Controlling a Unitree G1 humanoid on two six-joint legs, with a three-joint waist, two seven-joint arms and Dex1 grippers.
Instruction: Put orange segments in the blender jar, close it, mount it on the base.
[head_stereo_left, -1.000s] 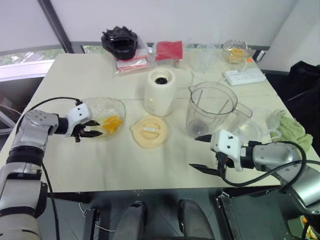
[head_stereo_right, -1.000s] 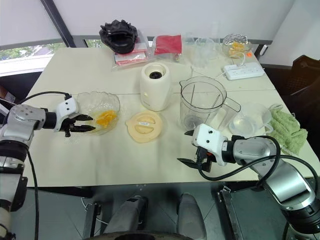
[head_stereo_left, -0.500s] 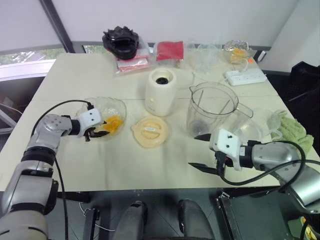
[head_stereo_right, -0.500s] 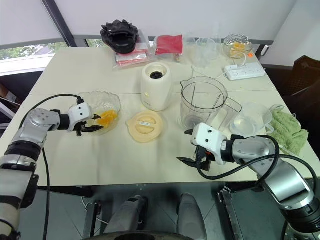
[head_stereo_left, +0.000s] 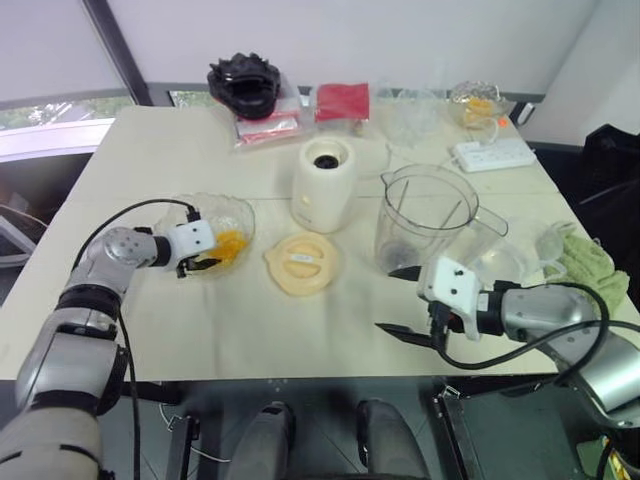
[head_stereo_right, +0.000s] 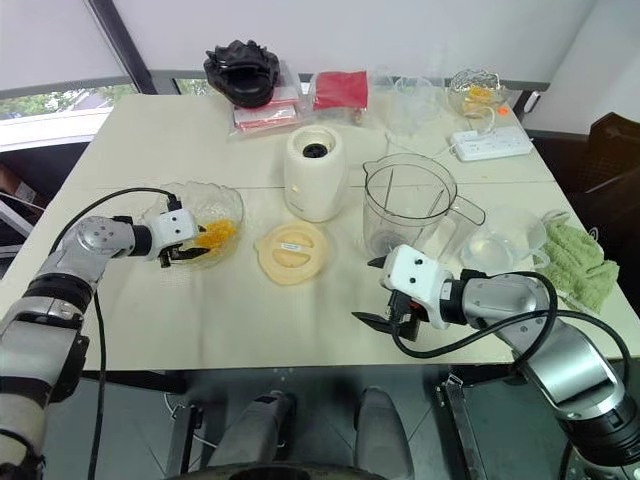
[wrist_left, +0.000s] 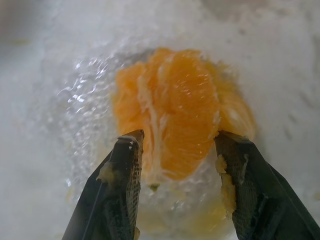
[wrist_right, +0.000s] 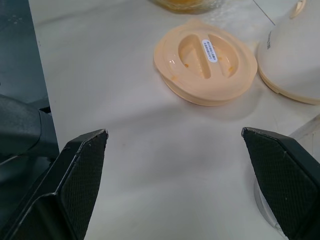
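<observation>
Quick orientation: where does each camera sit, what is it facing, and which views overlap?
Left and right eye: on the head, looking down over the table; both arms show.
Left wrist: along the left gripper, its open fingers either side of the orange segments in the bowl.
Right wrist: along the open right gripper, facing the lid.
Shared: lid and base, right wrist and eyes.

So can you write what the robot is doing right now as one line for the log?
step: picking fruit | left gripper: open around orange segments in scalloped bowl | right gripper: open, holding nothing | blender jar: no lid | lid: on table
</observation>
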